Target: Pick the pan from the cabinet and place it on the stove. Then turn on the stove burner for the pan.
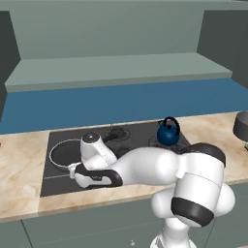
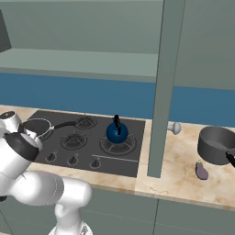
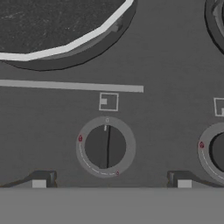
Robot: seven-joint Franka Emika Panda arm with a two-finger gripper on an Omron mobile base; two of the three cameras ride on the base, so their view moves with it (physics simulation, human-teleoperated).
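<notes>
The pan (image 1: 65, 154), flat, round and black with a thin pale rim, sits on the left burner of the stove (image 2: 131, 158). The arm reaches low over the stove's front edge, wrist pointing down. The end effector (image 3: 111, 181) is spread wide, apparently holding nothing, directly above a round dial knob (image 3: 106, 147).

There is one stove (image 2: 87, 140), and four burners can be counted on it in the right base view. Along its front edge three knobs (image 2: 72, 160) are visible there; the arm covers the rest. One pan (image 1: 63, 154), one blue kettle (image 2: 117, 132), one dark-grey pot (image 2: 215, 144) and one purple eggplant (image 2: 201, 171). The hand view shows one full knob (image 3: 105, 147) and part of a second.
</notes>
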